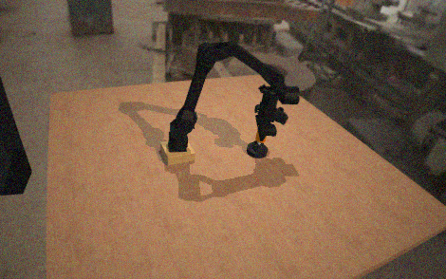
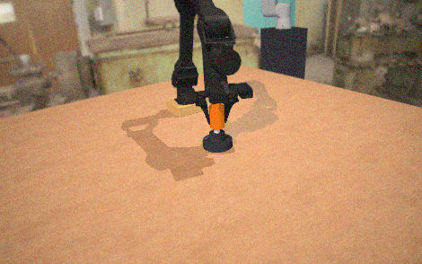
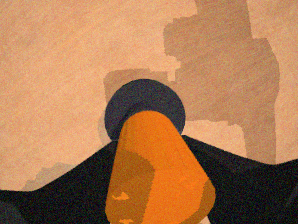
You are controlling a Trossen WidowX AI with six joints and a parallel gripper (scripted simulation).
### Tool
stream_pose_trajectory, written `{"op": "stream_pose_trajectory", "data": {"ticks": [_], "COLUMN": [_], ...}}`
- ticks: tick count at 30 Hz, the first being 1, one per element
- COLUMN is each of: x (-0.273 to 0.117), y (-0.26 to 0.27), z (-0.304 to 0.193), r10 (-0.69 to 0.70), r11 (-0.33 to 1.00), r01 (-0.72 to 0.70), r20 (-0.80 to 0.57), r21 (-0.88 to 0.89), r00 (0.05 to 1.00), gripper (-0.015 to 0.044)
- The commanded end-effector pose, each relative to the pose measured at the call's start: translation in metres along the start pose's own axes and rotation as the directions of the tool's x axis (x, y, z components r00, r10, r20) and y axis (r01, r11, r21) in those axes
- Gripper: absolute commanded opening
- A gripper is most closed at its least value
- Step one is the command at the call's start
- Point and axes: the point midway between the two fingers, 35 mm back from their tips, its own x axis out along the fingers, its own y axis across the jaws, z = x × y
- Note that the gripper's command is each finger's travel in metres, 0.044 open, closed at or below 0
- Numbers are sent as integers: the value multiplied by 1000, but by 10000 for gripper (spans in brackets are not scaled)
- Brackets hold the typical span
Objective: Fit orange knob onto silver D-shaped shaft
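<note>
Claw (image 1: 261, 138) (image 2: 217, 118) (image 3: 149, 144) points down at the end of the arched black arm (image 1: 193, 90) (image 2: 215, 27), pinching the orange knob (image 1: 258, 139) (image 2: 217, 117) (image 3: 159, 165) upright above the round pedestal (image 1: 257, 151) (image 2: 217, 143) (image 3: 145, 94), a sliver of silver shaft (image 2: 217, 131) showing between.

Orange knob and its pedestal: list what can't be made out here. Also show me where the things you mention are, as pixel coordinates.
- Hole under the orange cylindrical knob (image 1: 257, 137) (image 2: 216, 117) (image 3: 155, 150): faces down in every view.
- Silver shaft's (image 2: 216, 131) flat side: too small in exterior; knob covers it in wrist.
- Round black pedestal's (image 1: 257, 150) (image 2: 217, 142) (image 3: 145, 95) near part: behind the knob in wrist.
</note>
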Motion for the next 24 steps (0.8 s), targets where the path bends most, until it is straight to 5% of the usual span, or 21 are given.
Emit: {"op": "stream_pose_trajectory", "data": {"ticks": [1, 24], "x": [-5, 2], "y": [-1, -1], "z": [-1, -3], "r10": [0, 0], "r11": [994, 994], "r01": [-1, -1], "r20": [11, 10], "r21": [109, 109], "r00": [1000, 1000], "gripper": [0, 0]}}
